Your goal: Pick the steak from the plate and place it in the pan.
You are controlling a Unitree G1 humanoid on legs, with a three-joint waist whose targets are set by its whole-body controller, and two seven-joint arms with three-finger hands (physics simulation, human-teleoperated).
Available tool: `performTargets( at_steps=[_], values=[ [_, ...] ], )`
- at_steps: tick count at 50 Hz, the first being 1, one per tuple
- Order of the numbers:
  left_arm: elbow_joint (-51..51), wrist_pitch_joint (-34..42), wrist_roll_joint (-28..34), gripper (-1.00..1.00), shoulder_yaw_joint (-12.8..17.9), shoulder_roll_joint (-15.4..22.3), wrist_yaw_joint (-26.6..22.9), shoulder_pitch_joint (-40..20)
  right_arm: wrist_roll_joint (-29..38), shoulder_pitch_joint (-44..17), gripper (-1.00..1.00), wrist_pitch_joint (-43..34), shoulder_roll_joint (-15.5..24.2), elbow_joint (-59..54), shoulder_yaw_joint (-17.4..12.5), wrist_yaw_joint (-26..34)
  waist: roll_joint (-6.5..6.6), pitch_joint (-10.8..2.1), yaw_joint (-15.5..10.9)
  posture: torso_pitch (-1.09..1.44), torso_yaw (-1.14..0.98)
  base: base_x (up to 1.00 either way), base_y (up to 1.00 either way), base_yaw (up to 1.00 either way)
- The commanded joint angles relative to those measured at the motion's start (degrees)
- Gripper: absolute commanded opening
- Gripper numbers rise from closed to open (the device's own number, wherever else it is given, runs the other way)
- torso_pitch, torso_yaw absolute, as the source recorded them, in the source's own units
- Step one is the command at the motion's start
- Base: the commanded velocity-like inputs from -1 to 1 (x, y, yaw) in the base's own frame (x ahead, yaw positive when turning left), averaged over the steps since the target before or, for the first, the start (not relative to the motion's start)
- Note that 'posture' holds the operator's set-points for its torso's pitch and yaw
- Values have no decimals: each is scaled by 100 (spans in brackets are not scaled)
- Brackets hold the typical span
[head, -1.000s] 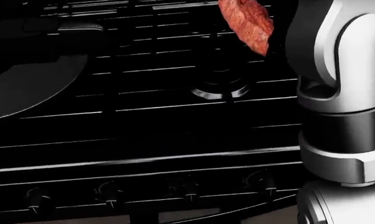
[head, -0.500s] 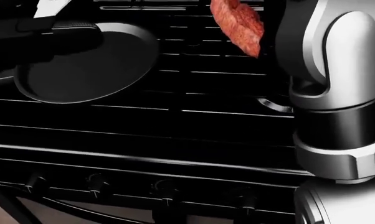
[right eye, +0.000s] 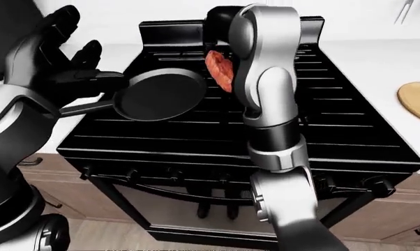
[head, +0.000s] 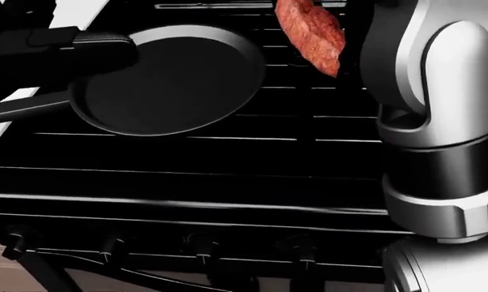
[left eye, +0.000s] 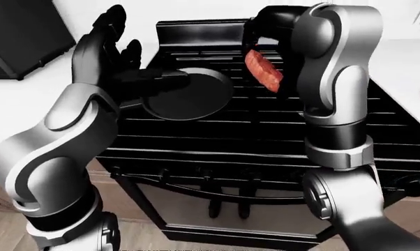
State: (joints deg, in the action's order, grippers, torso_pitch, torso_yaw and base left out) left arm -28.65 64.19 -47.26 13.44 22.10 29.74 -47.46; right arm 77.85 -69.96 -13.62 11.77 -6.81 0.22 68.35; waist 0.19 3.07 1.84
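The red-brown steak (left eye: 263,70) hangs over the black stove grates, pinched at its top by my right hand (left eye: 260,46), which is shut on it. It sits just right of the black pan's (left eye: 189,95) rim, above the level of the pan. The pan rests on the left part of the stove (right eye: 336,136), its handle (right eye: 84,110) pointing left. My left hand (right eye: 67,49) is raised at the pan's left side, fingers spread and open, one finger reaching toward the rim. In the head view the steak (head: 310,33) is at the top, right of the pan (head: 167,79).
A tan plate (right eye: 419,99) lies on the white counter at the far right. Stove knobs (right eye: 171,172) line the bottom panel above the oven door. A dark appliance (left eye: 18,36) stands on the counter at the upper left. My right forearm (head: 439,121) fills the head view's right.
The whole head view has shifted: stove and pan have slid rightward and the pan now shows fully. The steak stays in my right hand and is nearer the pan's rim.
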Motion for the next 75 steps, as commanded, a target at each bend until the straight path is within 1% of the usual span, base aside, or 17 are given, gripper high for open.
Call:
performTargets(
  at_steps=[1, 4, 7, 10, 11, 12, 13, 14, 19, 21, 22, 25, 28, 36, 50, 67, 75],
  values=[
    [-89, -152, 24, 100, 86, 87, -27, -168, 24, -244, -100, -1, 27, 163, -47, -149, -100, -218, -70, 0, 0, 0, 40, 0],
    [-112, -110, 1, 100, 107, 82, -5, -185, 26, -276, -100, 0, 37, 159, -47, -133, -163, -292, -134, 0, 0, 0, 40, 0],
    [-115, -111, 1, 100, 115, 92, -9, -182, 29, -258, -100, 0, 40, 183, -48, -129, -15, -174, -171, 0, 0, 0, 40, 0],
    [-109, -123, 10, 100, 107, 94, -21, -176, 26, -272, -100, 4, 41, 156, -49, -142, 314, -157, -142, 0, 0, 0, 40, 0],
    [-104, -114, 5, 100, 113, 96, -19, -186, 28, -264, -100, 3, 34, 156, -43, -146, 560, -229, -126, 0, 0, 0, 40, 0],
    [-99, -114, 5, 100, 114, 97, -19, -188, 28, -265, -100, 3, 33, 156, -43, -145, 638, -333, -72, 0, 0, 0, 39, 0],
    [-100, -106, 2, 100, 115, 100, -16, -194, 27, -273, -100, 4, 33, 146, -44, -146, 546, -192, -141, 0, 0, 0, 40, 0],
    [-102, -104, -1, 100, 116, 97, -14, -192, 23, -268, -100, 10, 37, 138, -46, -156, 564, -134, -115, 0, 0, 0, 40, 0],
    [-89, -140, 27, 100, 97, 89, -32, -175, 5, -300, -100, 37, 61, 93, -49, -155, 237, -138, -80, 0, 0, 0, 38, 0],
    [-89, -128, 18, 100, 111, 88, -25, -190, -1, -297, -100, 27, 57, 73, -55, -166, 193, -157, -65, 0, 0, 0, 25, 0],
    [-85, -128, 19, 100, 111, 86, -21, -194, 4, -301, -100, 36, 64, 60, -48, -172, 125, -64, -69, 0, 0, 0, 2, 0],
    [-72, -149, 28, 100, 114, 91, -37, -188, -34, -359, -100, -14, 27, 53, -48, -116, 133, -43, -104, 0, 0, 0, 0, 0],
    [-75, -144, 22, 100, 119, 93, -35, -189, -32, -386, -100, 23, 57, -9, -42, -171, -73, -89, -166, 0, 0, 0, 0, 0],
    [-115, -117, -28, 100, 116, 95, 19, -182, -54, -382, -100, 49, 90, -14, -66, -286, 135, -100, -140, 0, 0, 0, 0, 0],
    [-101, -133, -46, 100, 120, 128, 12, -176, -513, -772, -100, 107, -192, -504, 29, -904, 235, -100, -23, 0, 0, 0, 0, 0],
    [-69, -86, -179, 100, 208, 221, 70, -265, -1542, -1971, -100, 1310, -276, -3599, 143, -3050, 283, -86, 32, 0, 0, 0, 0, 0],
    [-29, -107, -321, 100, 269, 330, 131, -294, -1652, -2449, -100, 1745, -386, -4880, 254, -3671, 313, -82, 41, 0, 0, 0, 0, 0]
  ],
)
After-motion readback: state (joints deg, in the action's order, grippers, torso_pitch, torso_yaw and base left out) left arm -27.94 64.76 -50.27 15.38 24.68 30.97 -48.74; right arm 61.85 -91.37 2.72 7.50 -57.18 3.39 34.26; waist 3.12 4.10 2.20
